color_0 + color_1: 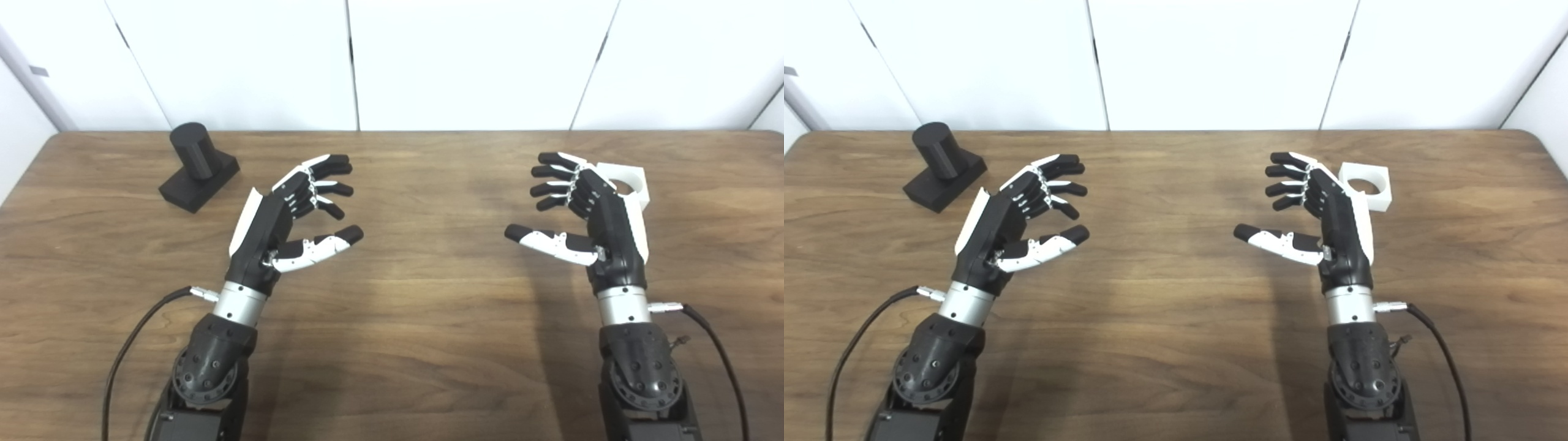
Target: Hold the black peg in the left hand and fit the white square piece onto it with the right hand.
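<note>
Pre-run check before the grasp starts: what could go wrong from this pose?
1. The white square piece sits just behind the open right hand; reaching round may knock it away.
2. The black peg stands near the table's far left corner, beyond the open left hand; a clumsy grasp might tip it.

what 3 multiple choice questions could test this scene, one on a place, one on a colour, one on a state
1. Where is the black peg?
A. far left of the table
B. in the right hand
C. at the near edge

2. What colour is the square piece?
A. red
B. white
C. blue

3. What is the left hand doing?
A. gripping the peg
B. closed in a fist
C. open, holding nothing

Answers:
1 A, it stands beyond the left hand.
2 B, white with a round hole, just behind the right hand.
3 C, its fingers are spread above the table.
</note>
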Tool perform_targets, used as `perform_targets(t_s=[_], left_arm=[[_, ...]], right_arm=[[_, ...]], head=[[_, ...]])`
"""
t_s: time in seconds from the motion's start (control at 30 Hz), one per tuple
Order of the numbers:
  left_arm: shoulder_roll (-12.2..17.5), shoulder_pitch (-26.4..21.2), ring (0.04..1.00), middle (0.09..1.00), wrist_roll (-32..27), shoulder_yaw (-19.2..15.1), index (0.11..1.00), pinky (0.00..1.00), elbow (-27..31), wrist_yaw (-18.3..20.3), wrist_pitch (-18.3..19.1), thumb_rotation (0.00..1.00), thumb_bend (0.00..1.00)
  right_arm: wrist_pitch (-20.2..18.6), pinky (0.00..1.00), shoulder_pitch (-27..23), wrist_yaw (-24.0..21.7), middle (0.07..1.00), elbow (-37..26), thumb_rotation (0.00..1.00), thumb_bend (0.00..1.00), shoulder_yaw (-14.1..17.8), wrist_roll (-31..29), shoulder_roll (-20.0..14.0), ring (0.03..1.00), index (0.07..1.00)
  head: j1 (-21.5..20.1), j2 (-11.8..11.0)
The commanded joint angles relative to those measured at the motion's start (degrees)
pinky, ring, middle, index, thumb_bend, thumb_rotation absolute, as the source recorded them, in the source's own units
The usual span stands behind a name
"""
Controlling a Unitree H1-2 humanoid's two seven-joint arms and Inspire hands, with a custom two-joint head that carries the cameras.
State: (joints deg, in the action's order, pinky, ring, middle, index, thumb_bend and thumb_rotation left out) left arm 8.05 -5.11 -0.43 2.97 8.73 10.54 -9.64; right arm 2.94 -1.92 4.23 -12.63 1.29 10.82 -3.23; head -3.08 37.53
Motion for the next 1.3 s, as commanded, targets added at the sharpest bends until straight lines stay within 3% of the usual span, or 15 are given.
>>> perform_targets(t_s=[0.0,0.3,0.5,0.73,0.83,1.0,1.27], left_arm=[[0.63,-1.81,0.705,0.798,-0.53,-0.09,0.792,0.54,0.83,0.25,-1.33,0.18,0.74],[0.43,-1.94,0.696,0.791,-0.11,-0.08,0.788,0.53,0.53,0.3,-2.07,0.19,0.73],[-0.29,-1.77,0.704,0.784,0.95,0.73,0.784,0.54,0.19,0.03,-2.58,0.21,0.75],[-2.32,-1.37,0.718,0.788,2.76,2.28,0.791,0.55,-0.82,-1.08,-2.68,0.2,0.76],[-3.33,-1.17,0.74,0.799,3.34,3.01,0.799,0.57,-1.17,-1.34,-2.14,0.19,0.77],[-4.59,-0.98,0.729,0.78,5.67,3.67,0.782,0.55,-1.8,-2.4,-2.71,0.19,0.78],[-5.01,-1.1,0.729,0.782,5.2,3.4,0.786,0.56,-1.62,-2.42,-2.09,0.16,0.79]], right_arm=[[2.28,0.49,-1.46,0.5,0.676,-1.21,0.15,0.62,0.23,0.23,-0.2,0.585,0.712],[2.15,0.49,-1.46,0.29,0.675,-1.45,0.17,0.63,0.3,-0.3,-0.23,0.583,0.71],[3.15,0.5,-1.09,-0.01,0.68,-1.32,0.16,0.61,0.87,-0.91,-1.4,0.582,0.713],[6.04,0.51,-0.28,-0.55,0.687,0.34,0.15,0.6,2.22,-3.12,-3.36,0.59,0.711],[5.38,0.56,0.1,-0.76,0.692,0.17,0.15,0.58,2.82,-4.02,-3.94,0.602,0.718],[3.3,0.57,0.44,-1.01,0.699,-1.57,0.04,0.54,2.98,-4.01,-4.22,0.635,0.726],[3.47,0.51,0.39,0.62,0.703,-2.04,0.0,0.58,3.28,0.08,-3.91,0.614,0.725]], head=[[-0.05,0.03],[0.97,-0.42],[6.04,-1.1],[17.09,-4.29],[19.23,-5.6],[20.11,-6.45],[19.9,-6.43]])
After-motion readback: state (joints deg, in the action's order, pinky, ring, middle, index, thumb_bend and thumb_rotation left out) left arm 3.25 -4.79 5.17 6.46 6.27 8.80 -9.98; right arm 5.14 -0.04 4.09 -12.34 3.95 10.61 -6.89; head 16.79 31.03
